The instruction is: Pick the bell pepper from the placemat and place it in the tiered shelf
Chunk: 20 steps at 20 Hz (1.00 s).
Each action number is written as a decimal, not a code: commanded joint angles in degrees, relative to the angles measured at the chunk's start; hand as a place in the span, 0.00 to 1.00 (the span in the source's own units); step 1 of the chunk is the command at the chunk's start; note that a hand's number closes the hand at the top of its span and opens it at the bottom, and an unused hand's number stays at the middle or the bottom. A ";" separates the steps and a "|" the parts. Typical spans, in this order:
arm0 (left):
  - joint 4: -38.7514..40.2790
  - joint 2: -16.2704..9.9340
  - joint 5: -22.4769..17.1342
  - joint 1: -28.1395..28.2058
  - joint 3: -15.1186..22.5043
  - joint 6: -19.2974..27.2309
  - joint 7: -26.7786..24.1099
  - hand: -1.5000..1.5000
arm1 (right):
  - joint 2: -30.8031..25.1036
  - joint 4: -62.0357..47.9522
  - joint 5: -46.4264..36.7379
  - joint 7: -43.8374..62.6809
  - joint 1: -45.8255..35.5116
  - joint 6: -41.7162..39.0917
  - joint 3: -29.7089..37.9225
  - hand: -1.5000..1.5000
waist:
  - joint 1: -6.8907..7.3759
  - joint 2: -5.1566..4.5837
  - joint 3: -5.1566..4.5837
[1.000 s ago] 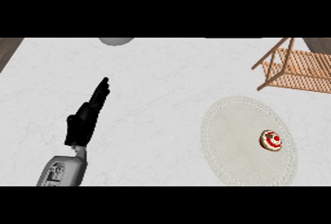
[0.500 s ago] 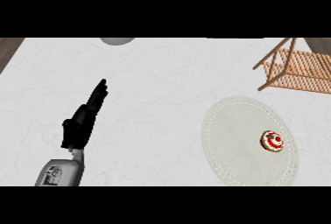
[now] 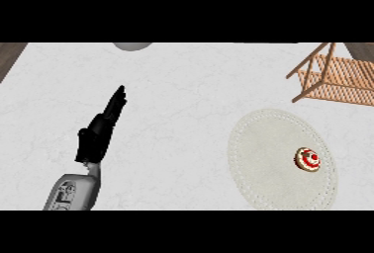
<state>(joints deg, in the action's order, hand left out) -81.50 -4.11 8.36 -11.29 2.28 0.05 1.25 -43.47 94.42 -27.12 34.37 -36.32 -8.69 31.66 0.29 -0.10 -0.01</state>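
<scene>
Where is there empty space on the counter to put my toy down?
The widest bare patch lies in the middle of the counter, between the left hand and the placemat. The placemat is mostly bare too, left of the bell pepper. It gets tighter at the far right, where the tiered shelf stands close above the placemat.

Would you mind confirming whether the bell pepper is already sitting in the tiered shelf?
No, the bell pepper lies on the placemat, well apart from the tiered shelf at the upper right.

The left robot hand (image 3: 101, 131) rests open at the lower left, fingers straight, pointing up.
</scene>
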 commanded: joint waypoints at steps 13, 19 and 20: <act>-0.11 -1.58 -1.32 3.88 -1.26 -2.87 -5.09 0.50 | -0.20 -29.16 -9.78 -24.76 -7.42 19.89 -7.63 1.00 | 0.86 -0.16 0.01; -1.37 -0.35 -0.09 1.47 -0.18 -1.56 0.10 0.50 | 3.22 -34.60 0.04 -28.68 -10.99 23.07 0.16 1.00 | 0.52 -0.08 0.12; -0.25 -1.70 -1.01 -0.22 -2.45 -1.80 -0.58 0.50 | 4.60 -36.04 -0.36 -29.25 -12.03 24.42 -0.77 1.00 | 0.65 -0.18 0.06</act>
<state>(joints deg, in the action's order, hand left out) -82.41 -4.63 7.89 -10.85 1.43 -1.43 1.46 -41.91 61.36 -32.23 8.98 -46.78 12.91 27.85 0.97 -0.26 0.06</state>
